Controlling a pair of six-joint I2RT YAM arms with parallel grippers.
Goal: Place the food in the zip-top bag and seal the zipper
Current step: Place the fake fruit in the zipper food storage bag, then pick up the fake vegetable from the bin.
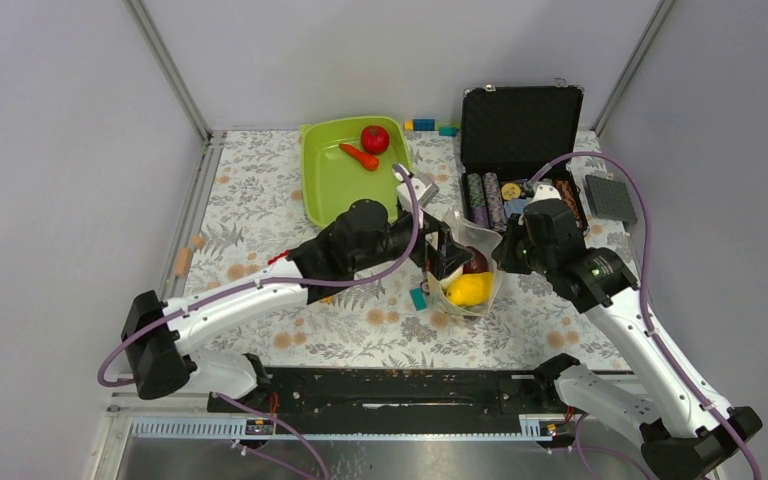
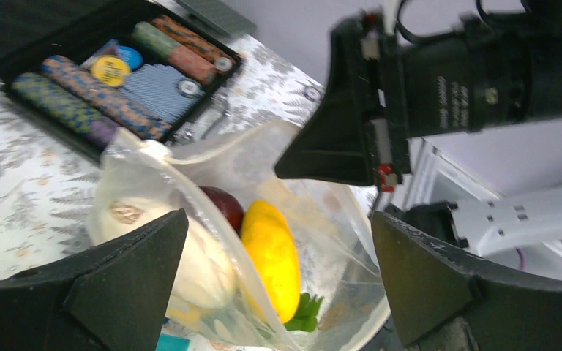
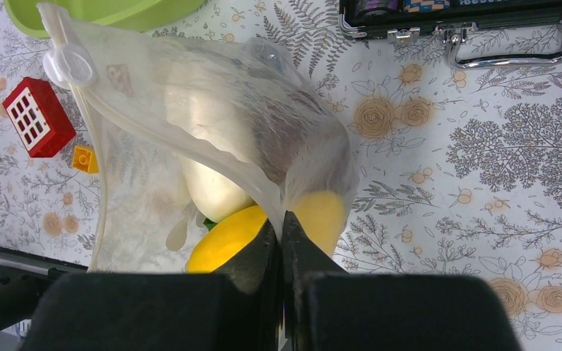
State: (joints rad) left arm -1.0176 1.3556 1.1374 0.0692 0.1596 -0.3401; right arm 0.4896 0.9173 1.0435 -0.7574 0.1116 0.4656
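The clear zip-top bag (image 1: 468, 262) stands open mid-table. It holds a yellow piece (image 1: 470, 289), a dark maroon piece (image 1: 477, 262) and a white piece (image 3: 212, 191). My right gripper (image 3: 281, 223) is shut on the bag's edge and holds it up. My left gripper (image 2: 278, 274) is open, its jaws wide apart at the bag's mouth (image 2: 212, 164), over the yellow piece (image 2: 272, 256) and white piece (image 2: 197, 267). A red tomato (image 1: 375, 138) and an orange-red carrot (image 1: 359, 156) lie in the lime-green tray (image 1: 332, 185). The zipper strip (image 3: 80, 95) runs along the bag's mouth.
An open black case of poker chips (image 1: 520, 185) stands at the back right, close behind the bag. A dark grey plate (image 1: 610, 198) lies to its right. Small building blocks (image 1: 430, 126) sit between the tray's back right corner and the case; a red block (image 3: 40, 117) and an orange one (image 3: 84, 159) lie beside the bag.
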